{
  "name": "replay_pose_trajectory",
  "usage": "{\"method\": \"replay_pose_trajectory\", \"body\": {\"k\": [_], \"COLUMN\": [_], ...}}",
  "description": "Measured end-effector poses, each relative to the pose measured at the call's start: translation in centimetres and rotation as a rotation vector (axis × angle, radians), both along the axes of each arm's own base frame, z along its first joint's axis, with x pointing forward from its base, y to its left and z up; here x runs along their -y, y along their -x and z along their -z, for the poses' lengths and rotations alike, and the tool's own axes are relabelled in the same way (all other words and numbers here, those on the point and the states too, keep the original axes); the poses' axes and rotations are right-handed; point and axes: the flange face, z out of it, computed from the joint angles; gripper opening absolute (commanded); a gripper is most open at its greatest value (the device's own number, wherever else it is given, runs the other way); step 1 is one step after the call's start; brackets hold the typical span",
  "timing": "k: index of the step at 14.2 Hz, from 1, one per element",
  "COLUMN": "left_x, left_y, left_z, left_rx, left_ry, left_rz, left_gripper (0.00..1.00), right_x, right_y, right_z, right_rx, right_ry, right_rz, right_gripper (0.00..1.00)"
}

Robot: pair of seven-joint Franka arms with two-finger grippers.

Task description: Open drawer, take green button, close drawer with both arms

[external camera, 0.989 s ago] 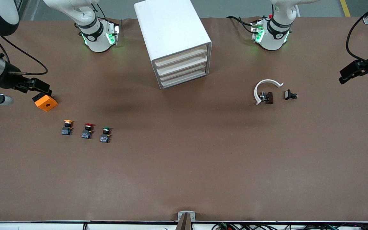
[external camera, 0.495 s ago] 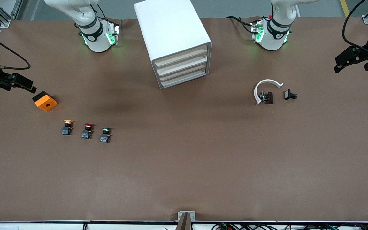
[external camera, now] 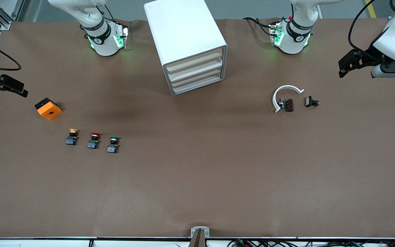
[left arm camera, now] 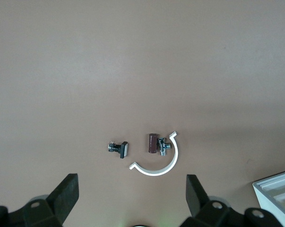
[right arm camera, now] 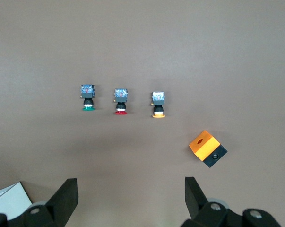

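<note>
The white cabinet [external camera: 183,37] stands at the middle of the table near the arms' bases. Its bottommost drawer [external camera: 197,86] is shut, as are those above it. The green-capped button [external camera: 113,144] stands on the table toward the right arm's end, beside a red-capped one [external camera: 93,140]; it also shows in the right wrist view [right arm camera: 87,98]. My right gripper [external camera: 18,90] hangs open and empty over the table's edge by an orange box [external camera: 48,108]. My left gripper [external camera: 344,68] hangs open and empty over the left arm's end of the table.
A yellow-capped button [external camera: 72,136] stands beside the red one. A white curved piece [external camera: 285,94], a brown part [external camera: 288,105] and a small black part [external camera: 311,102] lie toward the left arm's end. The cabinet's corner shows in the left wrist view [left arm camera: 277,189].
The right gripper has drawn away from the orange box toward the table's edge. The left gripper has moved in over the table toward the cabinet. Nothing on the table has moved.
</note>
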Motion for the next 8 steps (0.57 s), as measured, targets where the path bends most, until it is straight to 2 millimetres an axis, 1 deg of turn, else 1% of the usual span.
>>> {"method": "replay_pose_trajectory", "body": {"k": [2, 4, 8], "left_x": [-0.6, -1.5, -3.2], "left_y": [-0.1, -0.2, -0.3], "left_z": [0.0, -0.1, -0.7], "left_rx": [0.0, 0.002, 0.014], "left_ry": [0.001, 0.003, 0.007], "left_rz": [-0.012, -0.027, -0.056], "left_gripper": [1.0, 1.0, 1.0], "right_x": [-1.6, -2.9, -3.0], "right_y": [0.2, 0.3, 0.1], "right_z": [-1.6, -2.5, -3.0], "right_rx": [-0.002, 0.003, 0.012], "right_ry": [0.002, 0.003, 0.004], "right_rz": [0.011, 0.021, 0.025], "right_gripper": [1.0, 1.0, 1.0]}}
